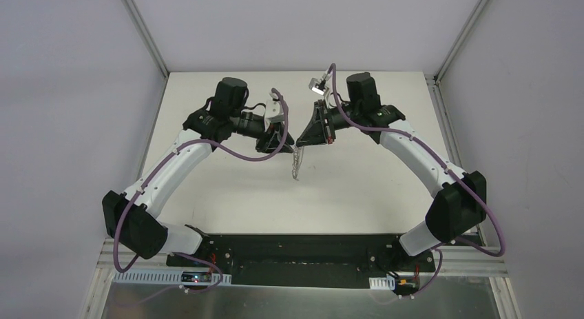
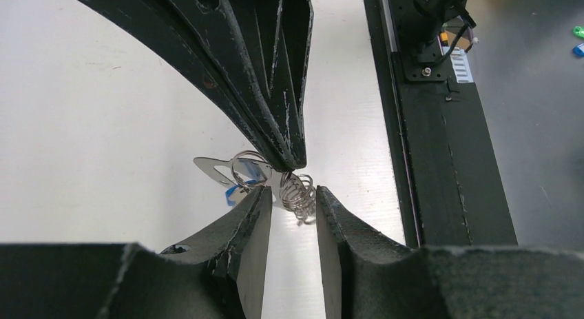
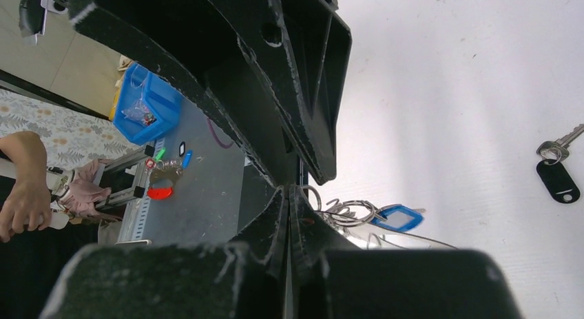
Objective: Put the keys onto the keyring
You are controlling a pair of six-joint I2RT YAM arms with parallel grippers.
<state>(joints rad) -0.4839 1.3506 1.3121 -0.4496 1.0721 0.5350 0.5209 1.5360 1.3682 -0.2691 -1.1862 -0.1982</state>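
Incomplete: right fingers (image 3: 272, 226) clamp the keyring (image 3: 344, 210) with blue-tagged key (image 3: 396, 217) (threading unconfirmed), left fingers (image 2: 251, 222) apart at its clips (image 2: 297, 195), black-headed key (image 3: 558, 178) loose on tabletop (image 3: 468, 91).

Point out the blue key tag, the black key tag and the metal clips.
blue key tag (image 3: 396, 217), right wrist view, its centre window.
black key tag (image 3: 558, 182), right wrist view, middle of the plastic.
metal clips (image 2: 297, 193), left wrist view, middle of the coil.

So the keyring (image 2: 297, 195) is shiny silver, one key's tag (image 3: 396, 217) bright blue, the other tag (image 3: 558, 182) black, maybe glossy, hard to tell. Table (image 1: 227, 195) plain white, cables (image 1: 117, 233) purple.
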